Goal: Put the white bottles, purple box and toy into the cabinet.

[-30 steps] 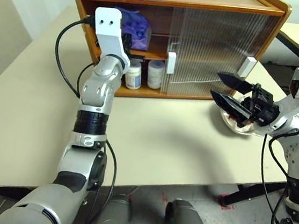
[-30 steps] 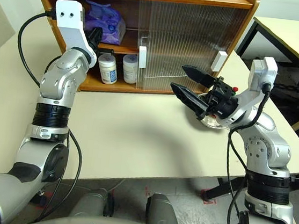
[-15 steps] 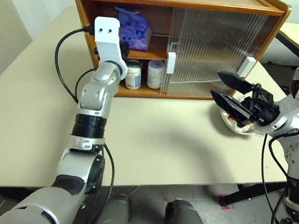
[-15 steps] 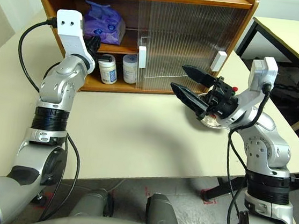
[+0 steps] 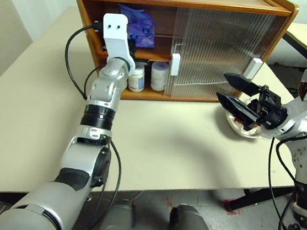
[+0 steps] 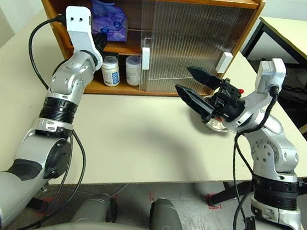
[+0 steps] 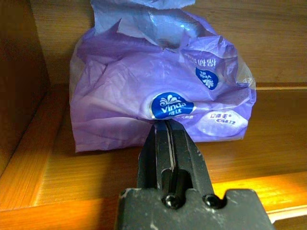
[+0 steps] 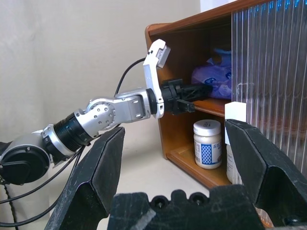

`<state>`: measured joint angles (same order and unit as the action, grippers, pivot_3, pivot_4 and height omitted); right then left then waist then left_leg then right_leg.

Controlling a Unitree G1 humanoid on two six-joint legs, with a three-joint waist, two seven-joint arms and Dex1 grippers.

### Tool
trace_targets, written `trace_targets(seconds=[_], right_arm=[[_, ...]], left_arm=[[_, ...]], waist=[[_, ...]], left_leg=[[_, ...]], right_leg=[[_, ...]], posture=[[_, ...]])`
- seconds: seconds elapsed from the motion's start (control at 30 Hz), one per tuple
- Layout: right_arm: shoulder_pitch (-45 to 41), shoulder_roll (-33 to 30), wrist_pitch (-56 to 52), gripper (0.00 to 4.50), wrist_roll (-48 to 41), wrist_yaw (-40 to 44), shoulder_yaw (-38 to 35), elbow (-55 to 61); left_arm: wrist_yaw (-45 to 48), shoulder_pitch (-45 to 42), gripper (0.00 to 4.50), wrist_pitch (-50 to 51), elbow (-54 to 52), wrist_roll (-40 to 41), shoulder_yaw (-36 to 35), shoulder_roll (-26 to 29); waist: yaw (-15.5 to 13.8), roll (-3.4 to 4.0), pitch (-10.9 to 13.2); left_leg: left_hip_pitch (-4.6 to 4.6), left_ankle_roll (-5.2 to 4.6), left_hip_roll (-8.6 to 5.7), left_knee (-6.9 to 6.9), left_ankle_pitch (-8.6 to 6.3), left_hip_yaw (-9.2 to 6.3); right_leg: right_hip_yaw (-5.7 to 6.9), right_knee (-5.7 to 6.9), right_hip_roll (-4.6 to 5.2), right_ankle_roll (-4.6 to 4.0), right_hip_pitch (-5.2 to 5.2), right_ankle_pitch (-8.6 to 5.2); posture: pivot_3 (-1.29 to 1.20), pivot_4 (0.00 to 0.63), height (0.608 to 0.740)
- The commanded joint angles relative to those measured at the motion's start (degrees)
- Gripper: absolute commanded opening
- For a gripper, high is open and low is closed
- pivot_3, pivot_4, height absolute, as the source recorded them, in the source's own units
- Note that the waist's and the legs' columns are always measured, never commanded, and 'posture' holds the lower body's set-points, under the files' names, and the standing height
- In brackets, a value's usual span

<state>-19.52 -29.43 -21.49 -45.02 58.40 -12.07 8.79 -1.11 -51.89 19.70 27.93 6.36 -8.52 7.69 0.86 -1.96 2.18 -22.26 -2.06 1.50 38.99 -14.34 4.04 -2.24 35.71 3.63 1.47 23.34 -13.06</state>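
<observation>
In the upper left of the head view, the left gripper [image 7: 167,139] reaches into the open side of the cabinet [image 5: 232,7], jaws pressed together and empty, its tips at the front face of the purple box [image 7: 158,81] on the upper shelf. With closed fingers it is probably nudging the box deeper rather than gripping it; whether the tips actually touch the wrapper is hard to judge. The two white bottles [image 5: 148,75] stand side by side on the cabinet floor below, beside the white door handle [image 5: 175,64]. At the right of the frame, the right gripper [image 5: 235,92] hangs spread wide and empty above a shallow dish [image 5: 240,128] on the table [image 5: 183,146]. The toy likely lies there, mostly hidden.
</observation>
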Motion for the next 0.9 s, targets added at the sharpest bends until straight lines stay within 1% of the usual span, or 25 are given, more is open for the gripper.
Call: trace_targets(seconds=[0.03, 0.13, 0.33, 0.53, 0.67, 0.8, 0.9], right_arm=[[0.3, -0.3, 0.5, 4.50, 0.0, -0.3, -0.8, 0.7], [0.4, -0.3, 0.5, 4.50, 0.0, -0.2, -0.9, 0.7], [0.0, -0.5, 0.5, 4.50, 0.1, 0.1, -0.7, -0.2], [-2.0, -0.5, 0.3, 4.50, 0.5, 0.8, 0.1, -2.1], [-2.8, -0.5, 0.2, 4.50, 0.6, 1.4, 0.5, -3.0], [-3.1, -0.7, -0.1, 4.50, 0.7, 1.7, 0.4, -3.2], [-3.1, -1.0, -0.5, 4.50, 0.6, 1.8, 0.2, -3.0]], left_arm=[[-0.1, -1.0, 0.01, -0.9, 1.1, 0.0, -0.2, -0.1], [0.6, 0.3, 0.01, 0.5, -2.1, 0.4, 0.2, -0.1], [2.9, 5.9, 0.01, 8.6, -17.4, 2.7, 1.4, -0.7], [13.1, 13.9, 0.01, 12.4, -30.8, 5.0, 7.1, 2.2], [18.5, 16.8, 0.01, 12.6, -35.3, 6.5, 10.1, 3.4], [22.2, 19.3, 0.01, 13.3, -39.0, 8.9, 13.6, 1.6], [22.8, 19.6, 0.01, 12.3, -38.0, 8.5, 15.9, -0.3]], waist=[[0.0, 0.00, 0.0], [0.0, 0.00, 0.0], [0.6, 0.00, 0.0], [1.1, 0.01, 0.0], [1.1, 0.01, 0.0], [1.0, 0.02, 0.0], [0.9, 0.02, 0.0]], left_leg=[[0.00, 0.03, 0.00, 0.00, -0.02, 0.00], [0.00, 0.05, 0.00, 0.00, -0.03, 0.00], [-0.01, 0.05, 0.03, 0.00, -0.03, 0.00], [0.01, 0.03, 0.04, 0.00, -0.02, -0.01], [0.04, 0.01, 0.04, 0.00, -0.01, 0.00], [0.05, -0.02, 0.05, 0.00, 0.01, -0.01], [0.06, -0.08, 0.05, 0.00, 0.05, -0.01]], right_leg=[[0.00, 0.00, 0.00, 0.01, 0.00, 0.00], [0.00, 0.01, 0.00, 0.00, 0.00, 0.00], [-0.01, 0.00, 0.00, -0.01, 0.01, 0.01], [-0.01, 0.05, 0.00, -0.06, 0.00, 0.03], [-0.02, 0.05, 0.00, -0.05, 0.00, 0.02], [-0.03, 0.06, 0.00, -0.02, -0.01, 0.01], [-0.06, 0.05, 0.01, 0.00, -0.03, 0.00]], posture=[[-0.04, 0.000, 0.740], [-0.04, 0.000, 0.740], [-0.02, 0.000, 0.740], [0.01, 0.000, 0.740], [0.02, 0.000, 0.740], [0.02, 0.000, 0.740], [0.00, 0.000, 0.740]])
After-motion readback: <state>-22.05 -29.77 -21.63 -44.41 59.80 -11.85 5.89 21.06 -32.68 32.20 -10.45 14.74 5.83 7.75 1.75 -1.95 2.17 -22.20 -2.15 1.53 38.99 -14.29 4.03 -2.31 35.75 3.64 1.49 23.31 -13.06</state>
